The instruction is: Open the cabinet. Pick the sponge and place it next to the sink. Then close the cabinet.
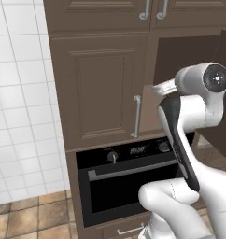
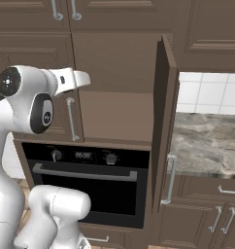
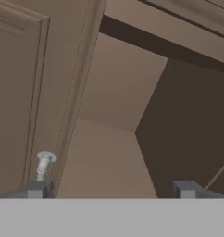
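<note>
Your gripper [image 3: 111, 190], jaws spread wide and holding nothing, faces the cabinet [image 2: 117, 114] shelf at frame centre; reaching in blind could clip the swung-open door [image 2: 163, 121].

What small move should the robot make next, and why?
Probably move back and to the right, away from the cabinet: its right door stands open, the tool is open and empty, and the bare shelf shows no sponge yet.
</note>
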Controlling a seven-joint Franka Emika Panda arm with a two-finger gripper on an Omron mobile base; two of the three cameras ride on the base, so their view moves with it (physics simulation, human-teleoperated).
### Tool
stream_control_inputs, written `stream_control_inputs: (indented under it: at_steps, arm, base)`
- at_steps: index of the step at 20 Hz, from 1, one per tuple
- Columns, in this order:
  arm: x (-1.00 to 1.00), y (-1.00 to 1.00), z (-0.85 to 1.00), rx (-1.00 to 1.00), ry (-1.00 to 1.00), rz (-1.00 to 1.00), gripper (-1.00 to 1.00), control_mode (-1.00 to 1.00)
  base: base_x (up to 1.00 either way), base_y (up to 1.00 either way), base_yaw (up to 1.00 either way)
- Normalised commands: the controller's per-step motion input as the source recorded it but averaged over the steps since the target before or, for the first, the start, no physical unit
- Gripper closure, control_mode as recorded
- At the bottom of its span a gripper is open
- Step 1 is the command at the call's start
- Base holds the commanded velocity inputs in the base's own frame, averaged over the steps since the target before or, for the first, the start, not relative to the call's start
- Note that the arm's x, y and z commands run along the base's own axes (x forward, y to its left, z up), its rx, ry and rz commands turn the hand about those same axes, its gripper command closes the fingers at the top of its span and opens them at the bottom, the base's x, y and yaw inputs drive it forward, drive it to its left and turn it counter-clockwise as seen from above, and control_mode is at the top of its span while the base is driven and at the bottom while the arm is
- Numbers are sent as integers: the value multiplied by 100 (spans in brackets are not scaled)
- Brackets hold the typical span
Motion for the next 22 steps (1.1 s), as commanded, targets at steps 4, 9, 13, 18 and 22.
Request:
stream_control_inputs:
  at_steps: [4,9,13,18,22]
  arm:
    - [-56,-12,2,1,31,5,-100,-100]
    - [-70,-3,-5,1,26,4,-100,-100]
    - [-27,-1,-46,4,0,-1,-100,-100]
    - [-32,-13,-46,1,-3,-11,-100,-100]
    - [-61,-31,-12,4,-3,-16,-100,-100]
  base:
    - [0,0,0]
    - [0,0,0]
    - [0,0,0]
    - [0,0,0]
    - [0,0,0]
